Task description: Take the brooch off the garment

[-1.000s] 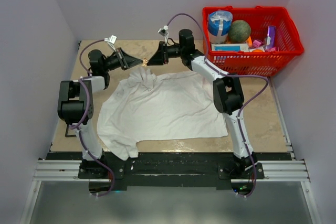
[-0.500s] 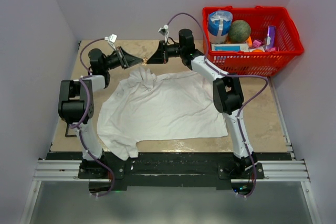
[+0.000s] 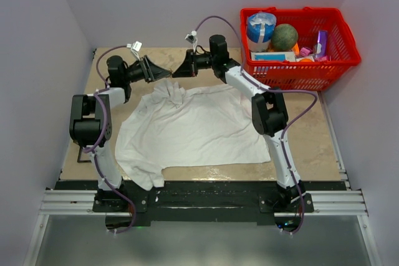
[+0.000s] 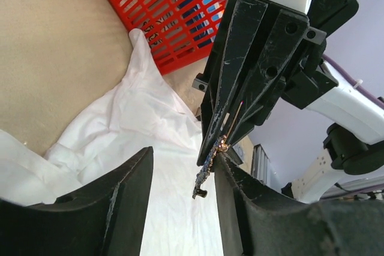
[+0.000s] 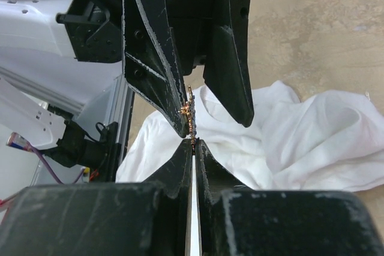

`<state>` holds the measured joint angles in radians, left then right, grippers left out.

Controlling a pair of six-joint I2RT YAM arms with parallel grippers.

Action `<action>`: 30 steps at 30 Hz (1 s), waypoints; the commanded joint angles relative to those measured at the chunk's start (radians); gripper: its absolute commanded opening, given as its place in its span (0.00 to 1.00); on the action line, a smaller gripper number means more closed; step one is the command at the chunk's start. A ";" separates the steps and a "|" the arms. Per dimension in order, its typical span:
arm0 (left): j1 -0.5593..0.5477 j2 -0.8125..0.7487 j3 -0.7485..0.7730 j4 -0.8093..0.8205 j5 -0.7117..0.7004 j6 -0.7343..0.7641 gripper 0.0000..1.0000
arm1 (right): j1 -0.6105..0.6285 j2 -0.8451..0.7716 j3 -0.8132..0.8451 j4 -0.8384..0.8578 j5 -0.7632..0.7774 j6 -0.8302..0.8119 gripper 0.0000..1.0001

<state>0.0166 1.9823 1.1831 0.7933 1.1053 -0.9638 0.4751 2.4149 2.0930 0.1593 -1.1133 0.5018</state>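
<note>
The white garment (image 3: 193, 126) lies spread on the table, bunched at its collar end near the back. Just above that bunch the two grippers meet tip to tip. My right gripper (image 5: 193, 143) is shut on the brooch (image 5: 189, 115), a tiny gold pin with a dark sparkling piece hanging under it (image 4: 210, 169). My left gripper (image 4: 183, 157) stands open around the brooch, one finger (image 4: 240, 196) close beside it. The brooch hangs clear above the garment (image 4: 150, 142). From above, the left gripper (image 3: 163, 71) and right gripper (image 3: 178, 71) nearly touch.
A red basket (image 3: 340, 54) full of assorted items stands at the back right corner, close behind the right arm. Grey walls enclose the table on three sides. The metal rail with both arm bases runs along the near edge (image 3: 199, 200).
My left gripper has opened and let go of the brooch. The right gripper closed on it and has shifted slightly left. The garment lies unchanged.
</note>
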 commanded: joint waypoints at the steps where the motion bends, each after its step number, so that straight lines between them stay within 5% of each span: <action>1: 0.016 -0.039 0.049 -0.074 0.031 0.157 0.50 | -0.007 -0.008 0.053 -0.066 -0.017 -0.051 0.00; 13: 0.039 0.033 0.187 -0.089 0.203 0.278 0.32 | -0.026 0.018 0.110 -0.239 -0.037 -0.132 0.00; 20: 0.031 0.039 0.222 -0.241 0.192 0.411 0.47 | -0.026 0.016 0.104 -0.231 -0.040 -0.131 0.00; 23: 0.022 0.049 0.256 -0.350 0.185 0.528 0.46 | -0.026 0.018 0.104 -0.230 -0.042 -0.128 0.00; 30: 0.014 0.059 0.265 -0.368 0.185 0.533 0.41 | -0.027 0.023 0.107 -0.228 -0.042 -0.123 0.00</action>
<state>0.0383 2.0354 1.4063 0.4500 1.2800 -0.4877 0.4507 2.4363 2.1616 -0.0769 -1.1259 0.3878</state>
